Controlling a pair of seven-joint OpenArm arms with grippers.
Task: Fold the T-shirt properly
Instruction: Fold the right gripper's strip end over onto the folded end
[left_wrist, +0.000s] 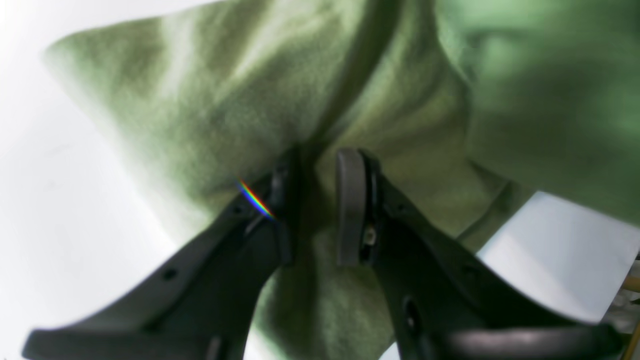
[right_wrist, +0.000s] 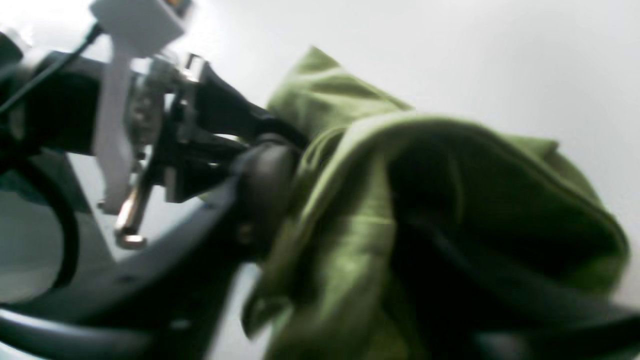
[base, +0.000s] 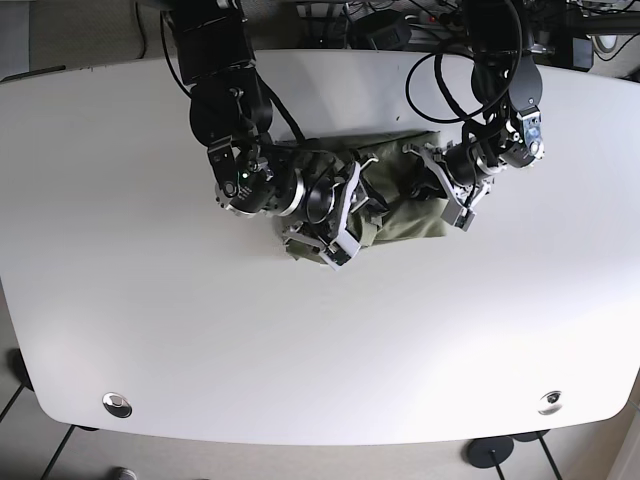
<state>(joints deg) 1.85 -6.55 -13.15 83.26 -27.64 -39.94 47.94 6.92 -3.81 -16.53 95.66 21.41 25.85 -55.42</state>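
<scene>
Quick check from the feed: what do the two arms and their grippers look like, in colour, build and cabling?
Both arms are black with silver joints and looping black cables. The left gripper has black fingers with grey pads. The right gripper has black and silver parts.

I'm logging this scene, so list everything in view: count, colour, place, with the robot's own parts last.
Bunched green cotton T-shirt: one, olive green, on the table's far middle, between the two grippers.
Rounded white table: one, white, fills the base view; two silver round fittings near its front corners.
Black cables: several, black, by the far edge, behind the arms.
Left gripper: one, black, base view's right, shut on a fold of the shirt.
Right gripper: one, black and silver, base view's left, against the shirt's bunched end; jaw state unclear.
</scene>
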